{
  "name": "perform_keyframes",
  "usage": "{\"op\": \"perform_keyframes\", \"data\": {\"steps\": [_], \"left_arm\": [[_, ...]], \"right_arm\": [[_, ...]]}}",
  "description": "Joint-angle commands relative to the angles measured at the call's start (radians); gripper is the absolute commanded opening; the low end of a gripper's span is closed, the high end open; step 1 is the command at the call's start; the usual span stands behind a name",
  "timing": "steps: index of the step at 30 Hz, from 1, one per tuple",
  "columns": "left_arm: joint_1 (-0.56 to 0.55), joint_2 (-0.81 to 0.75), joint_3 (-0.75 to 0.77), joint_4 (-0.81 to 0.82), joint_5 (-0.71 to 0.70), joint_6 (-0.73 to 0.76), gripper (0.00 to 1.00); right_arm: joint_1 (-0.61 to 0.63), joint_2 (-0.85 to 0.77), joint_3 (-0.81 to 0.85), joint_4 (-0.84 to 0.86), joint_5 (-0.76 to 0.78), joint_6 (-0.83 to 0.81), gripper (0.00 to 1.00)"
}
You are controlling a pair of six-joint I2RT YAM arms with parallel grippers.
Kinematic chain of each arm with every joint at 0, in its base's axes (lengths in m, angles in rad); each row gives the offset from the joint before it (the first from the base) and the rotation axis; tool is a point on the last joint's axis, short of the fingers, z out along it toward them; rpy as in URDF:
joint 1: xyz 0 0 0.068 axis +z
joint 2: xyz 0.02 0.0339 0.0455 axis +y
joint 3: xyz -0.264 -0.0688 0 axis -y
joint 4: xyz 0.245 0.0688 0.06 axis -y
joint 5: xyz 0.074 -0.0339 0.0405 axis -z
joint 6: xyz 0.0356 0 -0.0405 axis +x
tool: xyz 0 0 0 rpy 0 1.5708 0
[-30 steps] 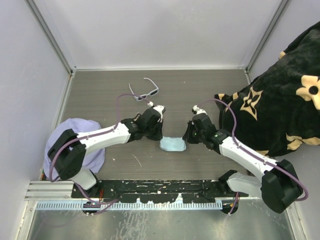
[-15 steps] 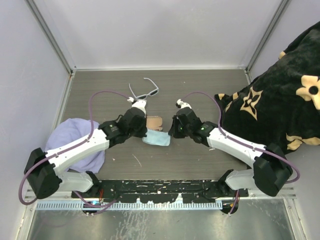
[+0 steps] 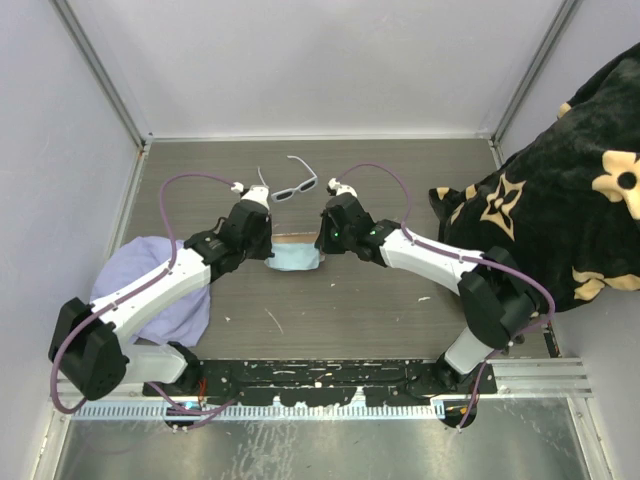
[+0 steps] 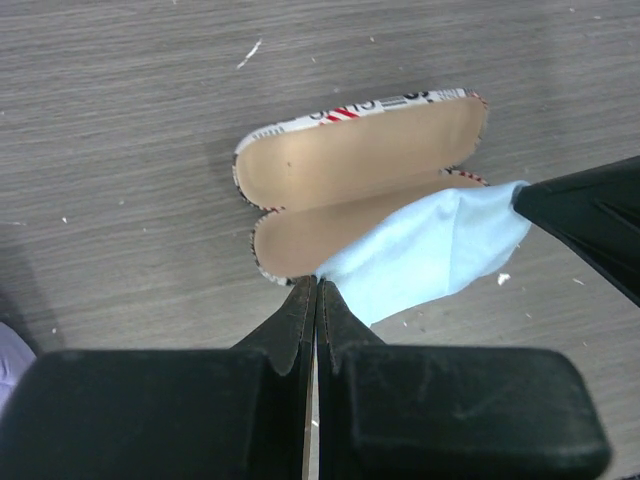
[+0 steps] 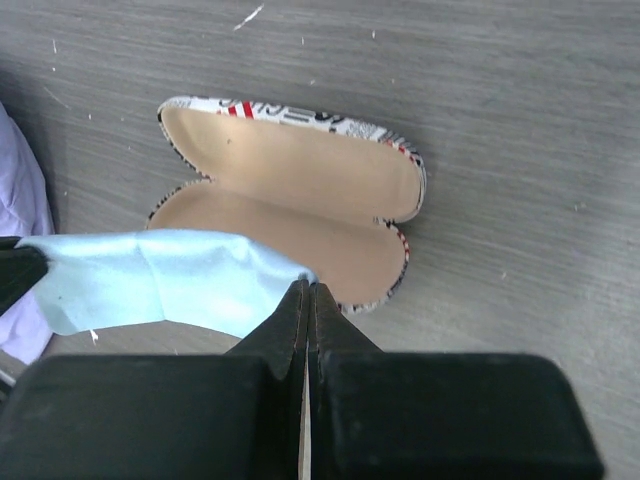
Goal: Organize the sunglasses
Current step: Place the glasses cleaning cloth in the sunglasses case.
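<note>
Cloth (image 3: 296,259) now over case (image 4: 360,170) (sunglasses (image 3: 291,187) beyond)

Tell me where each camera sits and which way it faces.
Top external: overhead behind the bases, looking down on table; left arm, right arm show.
Left wrist: on the left arm, looking down past left pincer at cloth.
Right wrist: same from the opposite side, right pincer shut on cloth.
Shared: cloth and open case.

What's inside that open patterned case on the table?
Only bare tan lining shows inside the case. The blue cloth, held by the left end effector and the right end effector, hides part of one half.
</note>
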Motion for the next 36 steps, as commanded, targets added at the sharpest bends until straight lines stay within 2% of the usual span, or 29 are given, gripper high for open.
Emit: {"op": "perform_keyframes", "data": {"steps": [1,16,36], "left_arm": [[0.038,0.063,0.013,0.095,0.021,0.049,0.00],[0.111,0.205,-0.002,0.242,0.065,0.063,0.00],[0.140,0.304,0.031,0.301,0.045,0.084,0.00]], "right_arm": [[0.003,0.054,0.103,0.057,0.037,-0.045,0.00],[-0.040,0.162,0.174,0.049,0.038,-0.090,0.00],[-0.060,0.218,0.206,0.055,0.035,-0.106,0.00]]}}
